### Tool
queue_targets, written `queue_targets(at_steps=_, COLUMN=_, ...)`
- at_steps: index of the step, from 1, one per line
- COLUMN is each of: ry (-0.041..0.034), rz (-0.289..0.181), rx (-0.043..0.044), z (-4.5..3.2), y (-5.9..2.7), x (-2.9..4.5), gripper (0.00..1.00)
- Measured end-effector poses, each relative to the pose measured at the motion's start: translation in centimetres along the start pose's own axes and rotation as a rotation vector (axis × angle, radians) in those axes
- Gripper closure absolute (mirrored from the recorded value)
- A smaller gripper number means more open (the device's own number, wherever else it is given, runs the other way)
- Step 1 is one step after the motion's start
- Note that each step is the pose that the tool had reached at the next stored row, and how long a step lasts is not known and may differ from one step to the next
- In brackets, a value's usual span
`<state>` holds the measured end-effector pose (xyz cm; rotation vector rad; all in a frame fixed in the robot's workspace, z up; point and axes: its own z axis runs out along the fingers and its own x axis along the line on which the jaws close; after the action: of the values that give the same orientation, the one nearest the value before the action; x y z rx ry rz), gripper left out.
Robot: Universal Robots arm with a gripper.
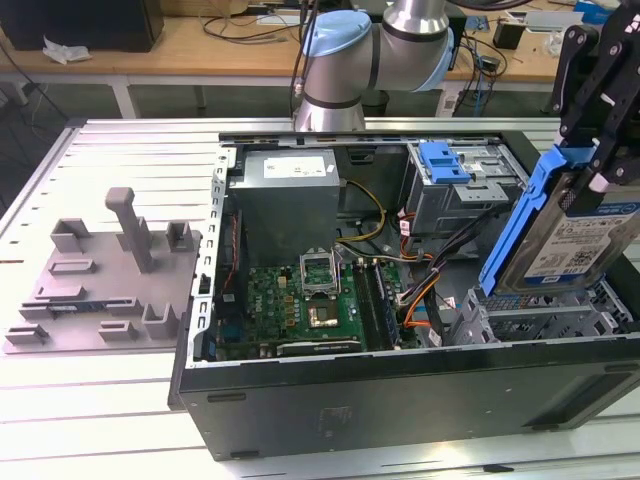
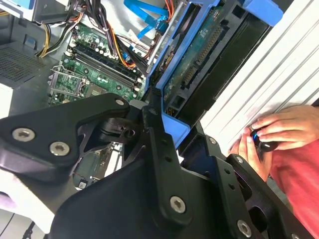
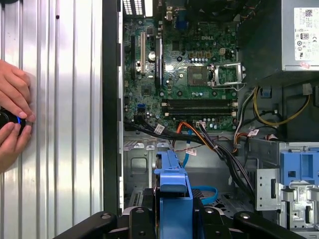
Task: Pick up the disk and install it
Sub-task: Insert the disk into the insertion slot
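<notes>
gripper (image 1: pixel 597 165): jaws were clamped on the disk | disk (image 1: pixel 565 235): hung edge-up below the hand, just above the drive cage (image 1: pixel 530 320) | handling, judged: rigid, fairly heavy, shock-sensitive; best gripped by the blue carrier frame (image 3: pixel 173 191) edges, off the circuit board (image 2: pixel 198 57)

Cut off at the exterior view's right edge: disk (image 1: pixel 570 240) and gripper (image 1: pixel 592 168); at its top, robot arm (image 1: pixel 370 60). Cropped in the first wrist view: a person's hands (image 3: pixel 15 92), around a dark object (image 3: pixel 6 119) too small to identify.
</notes>
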<state>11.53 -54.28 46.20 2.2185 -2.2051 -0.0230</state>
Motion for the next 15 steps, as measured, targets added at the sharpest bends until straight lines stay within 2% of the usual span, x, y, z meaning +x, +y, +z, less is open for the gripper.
queue_targets(at_steps=15, ry=0.0, rz=0.0, rx=0.0, z=0.59, y=-0.08, x=0.28, gripper=0.64)
